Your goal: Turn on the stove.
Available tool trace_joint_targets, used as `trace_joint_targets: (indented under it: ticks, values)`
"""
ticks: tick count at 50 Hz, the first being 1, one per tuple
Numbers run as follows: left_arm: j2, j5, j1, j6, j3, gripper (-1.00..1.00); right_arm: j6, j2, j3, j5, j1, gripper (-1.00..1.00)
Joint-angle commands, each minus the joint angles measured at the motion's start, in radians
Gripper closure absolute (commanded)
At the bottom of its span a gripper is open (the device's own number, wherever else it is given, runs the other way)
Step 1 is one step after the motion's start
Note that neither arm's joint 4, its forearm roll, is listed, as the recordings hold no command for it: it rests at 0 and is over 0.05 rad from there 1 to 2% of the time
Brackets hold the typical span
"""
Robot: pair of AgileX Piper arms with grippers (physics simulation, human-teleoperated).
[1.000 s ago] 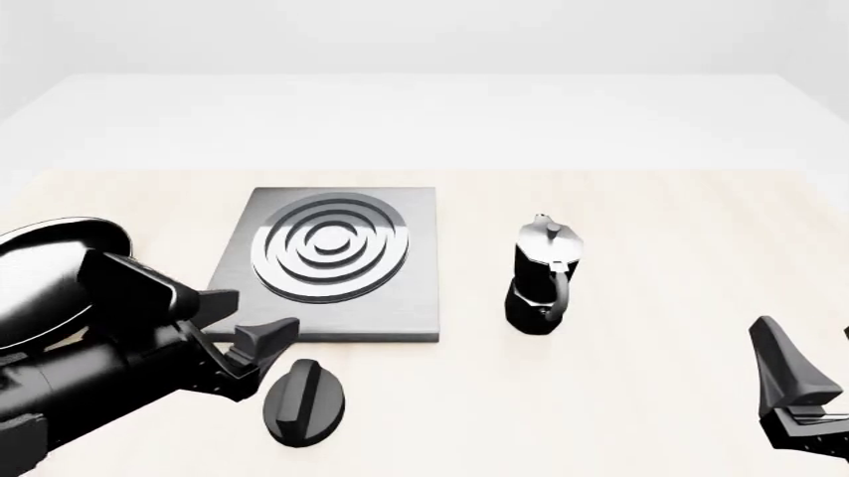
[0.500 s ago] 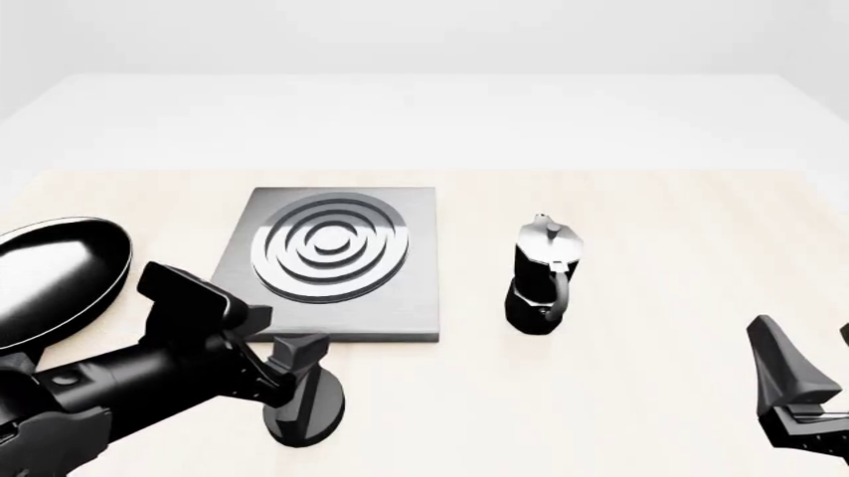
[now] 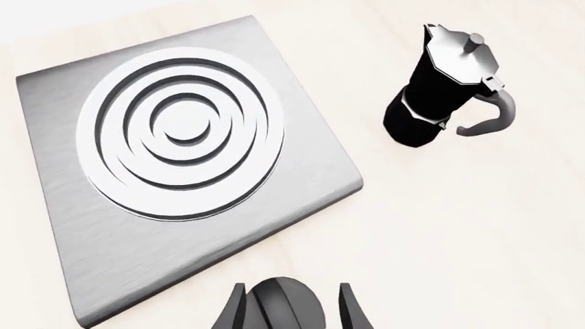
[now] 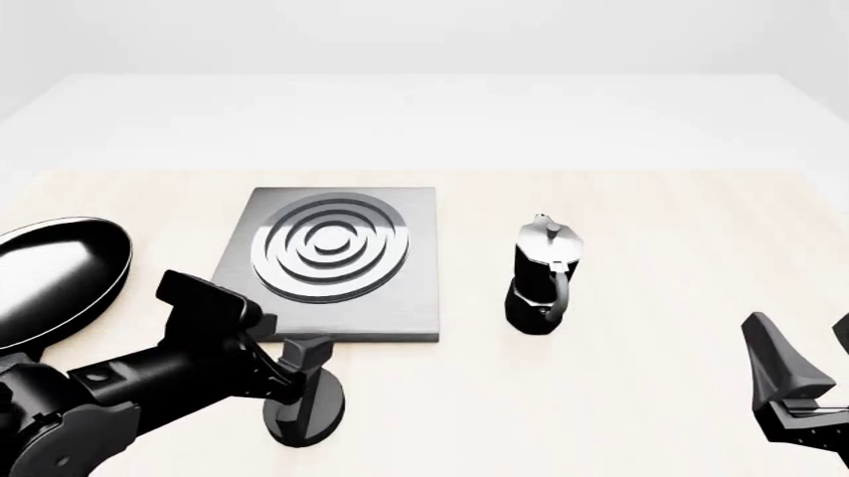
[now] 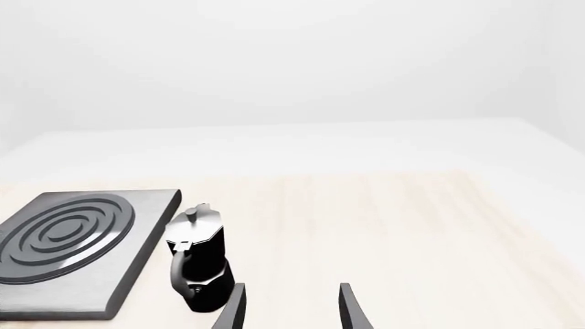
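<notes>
The stove slab is a flat dark-grey square with silvery concentric rings, lying left of the table's middle. Its separate black oval knob sits on the table just in front of the slab. My left gripper is lowered onto the knob and open. In the left wrist view the knob stands between the two fingers, with a small gap on either side. My right gripper hovers open and empty at the near right, far from the stove.
A black-and-silver moka pot stands right of the slab; the right wrist view shows the moka pot off to the left, well away from that gripper. A black frying pan lies at the far left, beside my left arm.
My left gripper has swung right and down from beside the knob to straddle it. The right gripper, stove, pot and pan have barely moved.
</notes>
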Motion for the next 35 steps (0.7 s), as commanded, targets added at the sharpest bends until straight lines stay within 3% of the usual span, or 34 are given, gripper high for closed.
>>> trace_joint_targets:
  ticks: [1, 35]
  values:
    - [0.063, -0.037, 0.002, -0.016, -0.001, -1.0, 0.006, 0.01, 0.0, -0.006, 0.002, -1.0]
    - [0.215, -0.134, -0.004, -0.043, 0.006, -1.0, 0.01, 0.026, 0.0, -0.02, 0.002, -1.0]
